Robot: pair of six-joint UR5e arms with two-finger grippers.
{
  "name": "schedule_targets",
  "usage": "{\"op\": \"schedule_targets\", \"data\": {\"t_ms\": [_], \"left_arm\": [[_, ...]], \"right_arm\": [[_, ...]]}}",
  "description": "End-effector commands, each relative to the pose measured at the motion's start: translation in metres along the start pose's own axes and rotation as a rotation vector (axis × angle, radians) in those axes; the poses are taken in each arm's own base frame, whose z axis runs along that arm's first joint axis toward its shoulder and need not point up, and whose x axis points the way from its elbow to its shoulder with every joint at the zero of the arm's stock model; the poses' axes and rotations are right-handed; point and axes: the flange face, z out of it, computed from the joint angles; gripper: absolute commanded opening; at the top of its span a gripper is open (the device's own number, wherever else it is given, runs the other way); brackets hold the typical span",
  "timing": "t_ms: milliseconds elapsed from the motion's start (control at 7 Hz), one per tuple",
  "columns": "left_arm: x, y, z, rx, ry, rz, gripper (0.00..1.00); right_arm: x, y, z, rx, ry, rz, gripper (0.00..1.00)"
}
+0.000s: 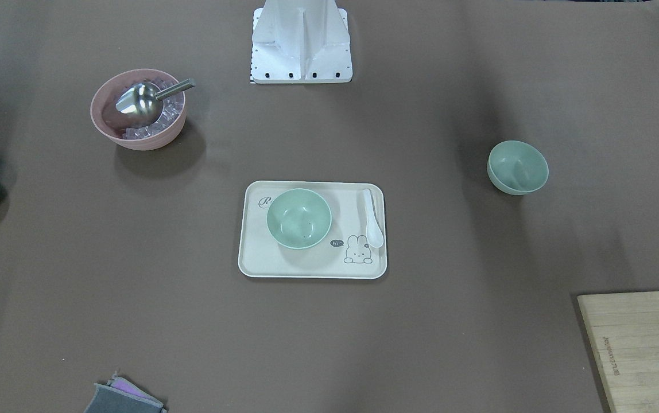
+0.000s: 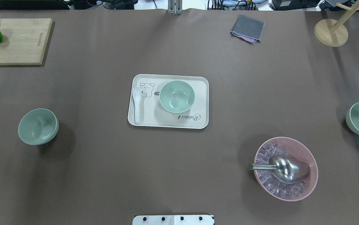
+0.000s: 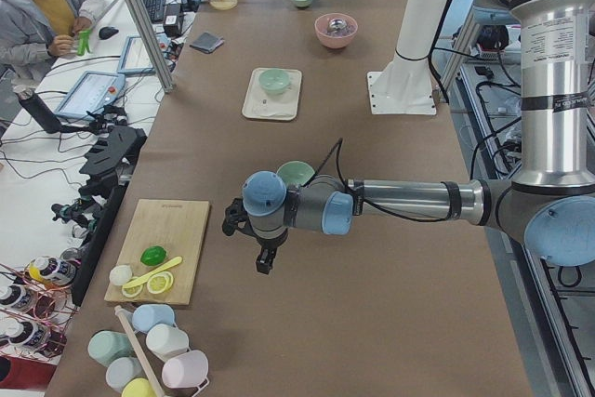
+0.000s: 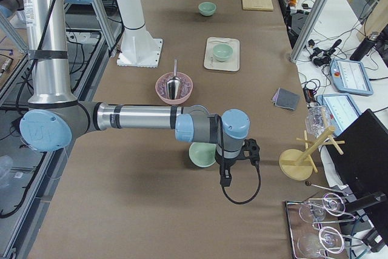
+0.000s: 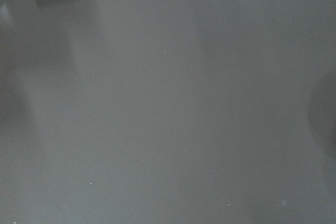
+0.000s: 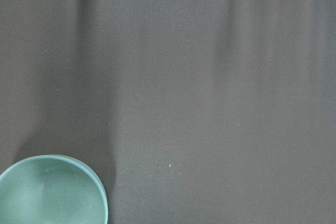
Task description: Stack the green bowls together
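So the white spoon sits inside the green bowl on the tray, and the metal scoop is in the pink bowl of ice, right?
No: the white spoon lies on the tray beside the green bowl, not touching it, as the overhead exterior view shows. The metal scoop is in the pink bowl of ice.

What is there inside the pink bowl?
The pink bowl holds clear ice cubes. A metal scoop lies on them, with its handle over the rim. The cubes and scoop cover the bowl's bottom, so it cannot be seen.
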Motion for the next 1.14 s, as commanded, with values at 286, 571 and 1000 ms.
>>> {"op": "schedule_targets", "data": {"t_ms": [286,571,1000], "left_arm": [[0.013,0.006,-0.013,0.042,-0.015,0.059,0.98],[0.014,0.007,-0.013,0.039,-0.017,0.056,0.98],[0.004,0.011,-0.012,0.028,-0.094,0.045,0.98]], "right_arm": [[-0.006,-0.004,-0.004,-0.012,-0.005,0.01,1.0],[-0.008,-0.004,-0.004,-0.009,-0.019,0.01,1.0],[-0.013,-0.003,-0.003,-0.005,-0.082,0.007,1.0]]}}
